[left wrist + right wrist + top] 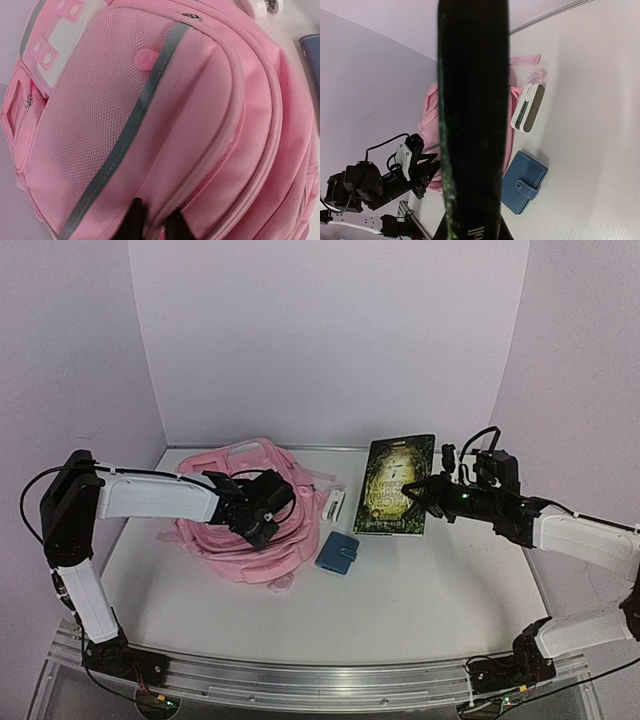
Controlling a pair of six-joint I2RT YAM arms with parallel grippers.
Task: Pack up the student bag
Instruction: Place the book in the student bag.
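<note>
The student bag (240,502) is a pink backpack lying at the back left of the table. In the left wrist view its pink front (150,100), with a grey stripe, fills the picture. My left gripper (262,527) (155,211) is shut on a raised fold of the bag's fabric, near a zip seam. My right gripper (432,492) (471,233) is shut on the right edge of a dark green book (398,484). That book (472,125) shows edge-on through the middle of the right wrist view and hides the fingers.
A blue snap wallet (337,552) (524,182) lies just right of the bag. A small white and grey device (335,506) (528,108) lies behind the wallet, between the bag and the book. Pale walls close in the back and both sides.
</note>
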